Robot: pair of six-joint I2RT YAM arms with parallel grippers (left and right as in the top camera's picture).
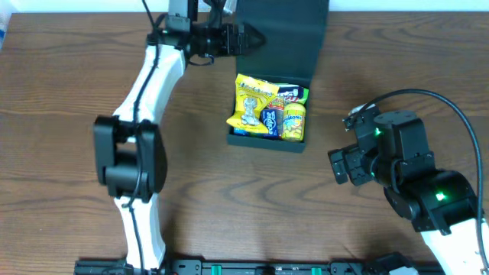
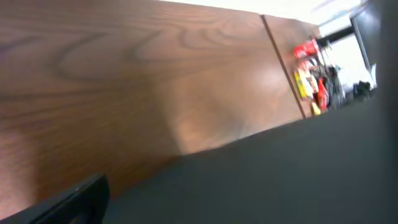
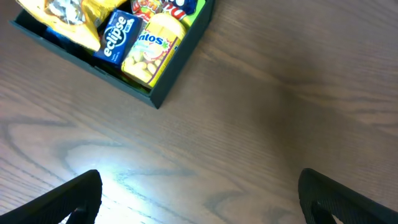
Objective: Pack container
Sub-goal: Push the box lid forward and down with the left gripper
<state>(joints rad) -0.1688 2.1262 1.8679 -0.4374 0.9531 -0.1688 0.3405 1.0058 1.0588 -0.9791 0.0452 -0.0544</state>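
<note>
Overhead view: container open and filled, both grippers empty

Overhead, the dark teal-black matte square cardboard container [image 1: 266, 143] sits on the dark brown wood-grain table [image 1: 69, 114], around the middle and toward the far edge, between the two arms. Its hinged flap lid [image 1: 283, 38] is raised at the far side, so the tray is uncovered. Inside lie a crinkled yellow snack bag [image 1: 250, 103] on the left, a small blue pack printed "eclipse" [image 1: 272, 119] beside it, a yellow round-topped canister [image 1: 294, 122] on the right, and a red-and-green packet [image 1: 294, 93] behind the canister.

The left gripper [image 1: 254, 37] is at the lid's left edge and overlaps it in the overhead view. Its wrist camera shows one black finger [image 2: 68, 202] low on the left. The lid's dark surface fills the lower right, very close. Whether the finger touches the lid cannot be told. The jaws are spread wide with nothing clamped between them.

The right gripper [image 3: 199, 177] hovers over bare table, to the right of the container and nearer the robot, apart from it. Its two black fingers [image 3: 71, 199] stand fully apart with only wood grain between them, holding nothing. The container's corner shows at the upper left of that wrist view.
</note>
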